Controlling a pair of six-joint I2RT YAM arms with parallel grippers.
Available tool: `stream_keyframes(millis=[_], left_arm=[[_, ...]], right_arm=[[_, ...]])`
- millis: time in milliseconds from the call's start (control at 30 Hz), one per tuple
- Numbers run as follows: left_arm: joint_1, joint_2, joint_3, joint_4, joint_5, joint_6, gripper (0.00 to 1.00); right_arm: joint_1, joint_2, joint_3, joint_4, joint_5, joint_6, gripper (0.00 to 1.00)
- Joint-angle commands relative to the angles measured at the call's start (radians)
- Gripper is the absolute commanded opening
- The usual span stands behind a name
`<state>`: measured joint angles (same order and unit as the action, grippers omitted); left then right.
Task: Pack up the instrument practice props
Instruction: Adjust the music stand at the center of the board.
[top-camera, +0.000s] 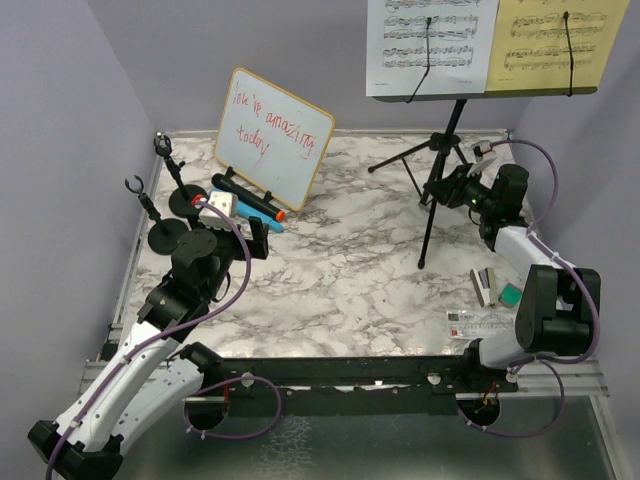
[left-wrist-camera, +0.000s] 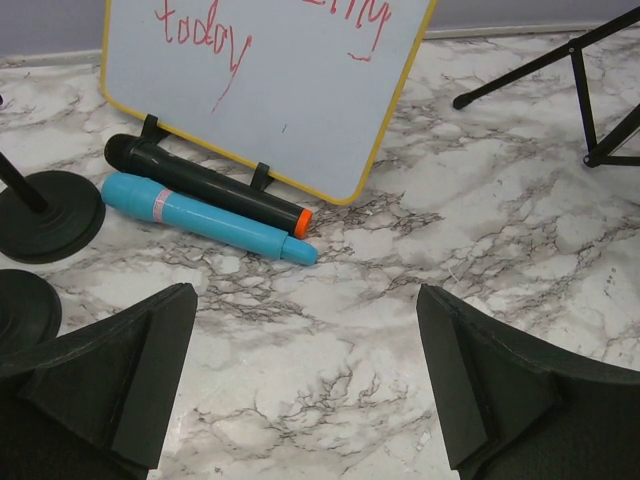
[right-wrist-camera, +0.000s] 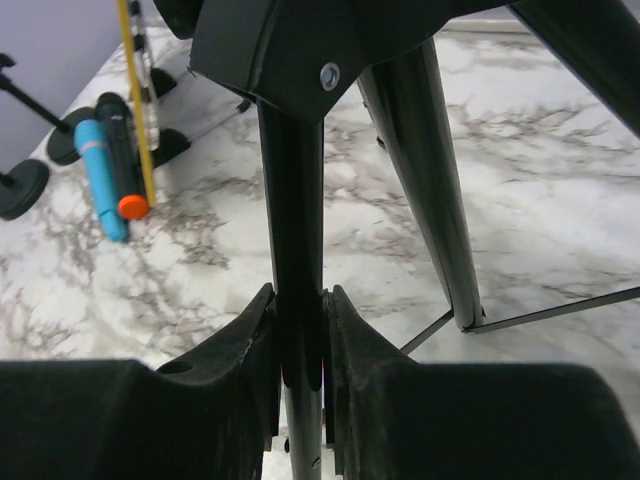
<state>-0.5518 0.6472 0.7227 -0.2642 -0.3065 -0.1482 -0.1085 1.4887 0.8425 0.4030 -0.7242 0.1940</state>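
Black tubular metal, smooth and round in section, is being clamped between the matte jaws of the right gripper (right-wrist-camera: 300, 345): a tube of the tripod music stand (right-wrist-camera: 292, 200), just below its hub, above the glossy marble-patterned table (top-camera: 340, 270). The jaws of the left gripper (left-wrist-camera: 305, 380) are being held wide apart with nothing between them, while the cylindrical blue microphone (left-wrist-camera: 205, 217) and black microphone (left-wrist-camera: 200, 185) are lying side by side beyond them, at the foot of the whiteboard (left-wrist-camera: 270, 80).
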Motion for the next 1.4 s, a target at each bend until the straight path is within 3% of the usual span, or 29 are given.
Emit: stream_keyframes(millis=[0, 300, 433, 767, 1067, 1367], left_arm=[[0.005, 0.005, -0.015, 0.007, 0.017, 0.009, 0.99], [0.021, 0.029, -0.013, 0.013, 0.061, 0.004, 0.99], [0.028, 0.037, -0.013, 0.014, 0.069, 0.004, 0.99], [0.048, 0.056, -0.013, 0.03, 0.118, 0.006, 0.99], [0.062, 0.071, -0.003, 0.052, 0.156, 0.005, 0.99], [0.065, 0.177, 0.088, 0.035, 0.245, -0.042, 0.99]], right_arm=[[0.058, -0.037, -0.066, -0.021, -0.151, 0.023, 0.0], [0.064, -0.067, -0.08, -0.148, -0.254, -0.077, 0.0], [0.058, -0.058, -0.047, -0.252, -0.231, -0.136, 0.01], [-0.018, -0.108, -0.063, -0.276, -0.139, -0.121, 0.02], [-0.019, -0.145, -0.045, -0.315, -0.081, -0.127, 0.37], [-0.019, -0.318, -0.064, -0.399, 0.144, 0.068, 0.79]])
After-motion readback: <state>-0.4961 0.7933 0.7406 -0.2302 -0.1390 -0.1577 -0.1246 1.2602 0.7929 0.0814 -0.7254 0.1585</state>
